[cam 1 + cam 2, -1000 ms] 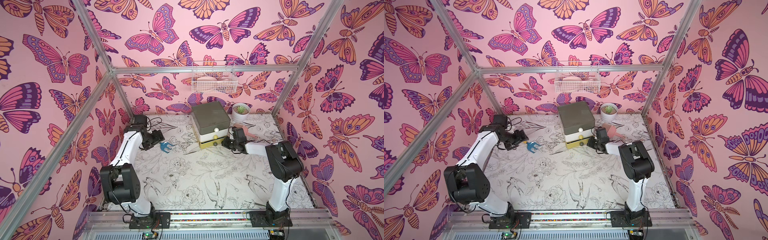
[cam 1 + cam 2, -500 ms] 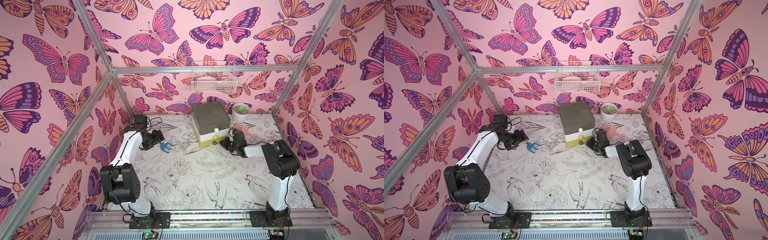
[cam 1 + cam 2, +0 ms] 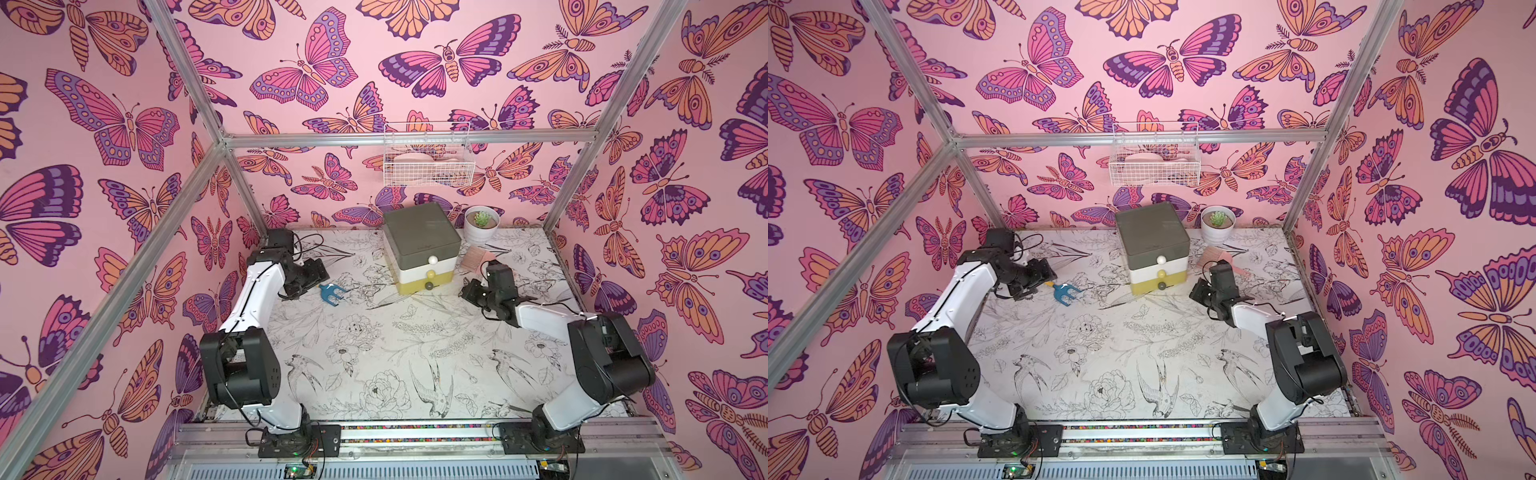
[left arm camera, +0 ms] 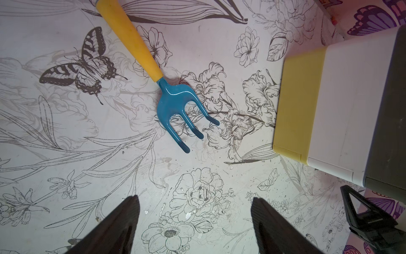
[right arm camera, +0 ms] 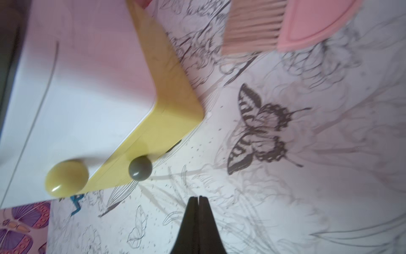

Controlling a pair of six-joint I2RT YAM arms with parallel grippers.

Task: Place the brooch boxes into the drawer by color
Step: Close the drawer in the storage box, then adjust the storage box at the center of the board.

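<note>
Right end effector [image 5: 198,198] has backed off the drawer [image 3: 422,249] at desk [image 3: 374,353] rear, pressed together, empty; bottom tier [image 3: 415,286] now flush; left end effector [image 4: 194,198] spread; no brooch boxes in view; chest likely light, slide-prone; pinch the ball knob [image 5: 140,168].

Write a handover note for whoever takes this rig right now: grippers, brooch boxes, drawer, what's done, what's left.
Left gripper: open, empty, over the table near the blue-and-yellow fork.
Right gripper: shut, empty, just in front of the drawer chest, near the grey knob of its yellow bottom tier but not touching it.
Drawer chest: all three tiers look pushed in.
Brooch boxes: none visible in any view; the drawers' contents are hidden.
Done: probably the sorting, since no box lies out.
Left: check the colors inside if unsure, then park both arms.
</note>
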